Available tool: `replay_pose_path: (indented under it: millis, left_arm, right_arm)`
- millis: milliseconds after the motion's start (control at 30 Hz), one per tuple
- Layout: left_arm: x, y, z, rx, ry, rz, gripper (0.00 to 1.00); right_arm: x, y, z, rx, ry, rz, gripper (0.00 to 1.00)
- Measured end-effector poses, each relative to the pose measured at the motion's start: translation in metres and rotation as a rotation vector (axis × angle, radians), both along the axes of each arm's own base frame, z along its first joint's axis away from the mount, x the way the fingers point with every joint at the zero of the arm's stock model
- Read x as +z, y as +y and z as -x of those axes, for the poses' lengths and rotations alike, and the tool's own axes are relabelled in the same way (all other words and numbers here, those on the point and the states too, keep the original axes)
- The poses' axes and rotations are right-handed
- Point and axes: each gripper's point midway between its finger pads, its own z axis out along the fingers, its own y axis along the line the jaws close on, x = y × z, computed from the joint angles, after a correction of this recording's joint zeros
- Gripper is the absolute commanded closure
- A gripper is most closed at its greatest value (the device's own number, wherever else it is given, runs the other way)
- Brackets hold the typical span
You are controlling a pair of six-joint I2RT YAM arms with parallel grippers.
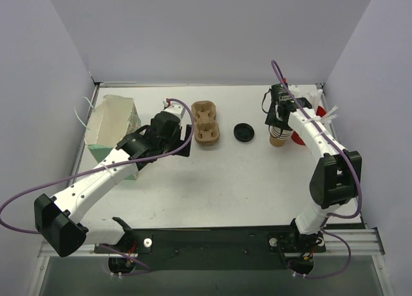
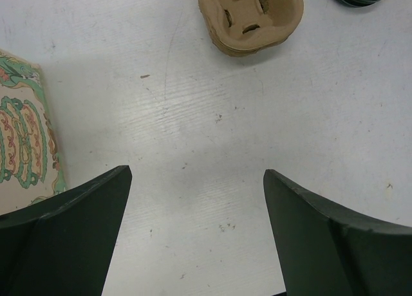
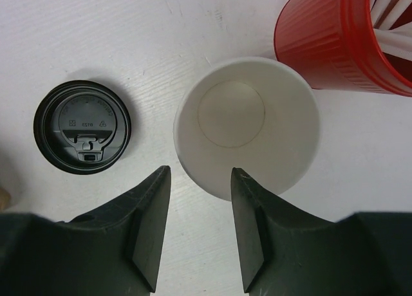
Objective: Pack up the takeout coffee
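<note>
The takeout coffee cup [image 1: 278,139] stands upright and lidless at the right of the table; from above its pale inside [image 3: 248,125] looks empty. My right gripper [image 1: 279,120] hovers over it. In the right wrist view the right gripper [image 3: 201,170] has its jaws half closed; the cup's near rim lies between the tips, one finger [image 3: 257,206] overlaps the rim, and a small gap shows at the other. My left gripper [image 1: 183,146] is wide open over bare table [image 2: 196,174], with the moulded pulp carrier [image 2: 250,16] ahead of it.
A black cup lid [image 1: 243,132] lies between the carrier [image 1: 206,122] and the cup, left of the cup [image 3: 82,127]. A red cup of white sticks [image 3: 341,38] stands close against the cup's far right. A patterned bag [image 1: 112,125] sits at the left.
</note>
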Motion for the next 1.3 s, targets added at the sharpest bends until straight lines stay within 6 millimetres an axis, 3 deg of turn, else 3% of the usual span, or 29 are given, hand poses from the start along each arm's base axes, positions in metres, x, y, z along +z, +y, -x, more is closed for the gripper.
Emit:
replay_pose_path:
  millis: [567, 833, 1067, 1300]
  left_arm:
    - [-0.002, 0.001, 0.002, -0.002, 0.012, -0.003, 0.05]
    - [-0.002, 0.003, 0.0, 0.005, 0.013, -0.003, 0.05]
    - [-0.002, 0.004, 0.0, 0.006, 0.016, 0.0, 0.05]
    - [-0.004, 0.004, -0.001, 0.007, 0.022, -0.001, 0.05]
  right_arm:
    - [-0.009, 0.0, -0.012, 0.03, 0.026, 0.0, 0.75]
    - [-0.015, -0.002, -0.014, 0.031, 0.044, 0.007, 0.91]
    - [-0.009, -0.007, -0.016, 0.032, 0.04, 0.034, 1.0]
    - [-0.002, -0.013, -0.016, 0.024, 0.041, 0.064, 1.0]
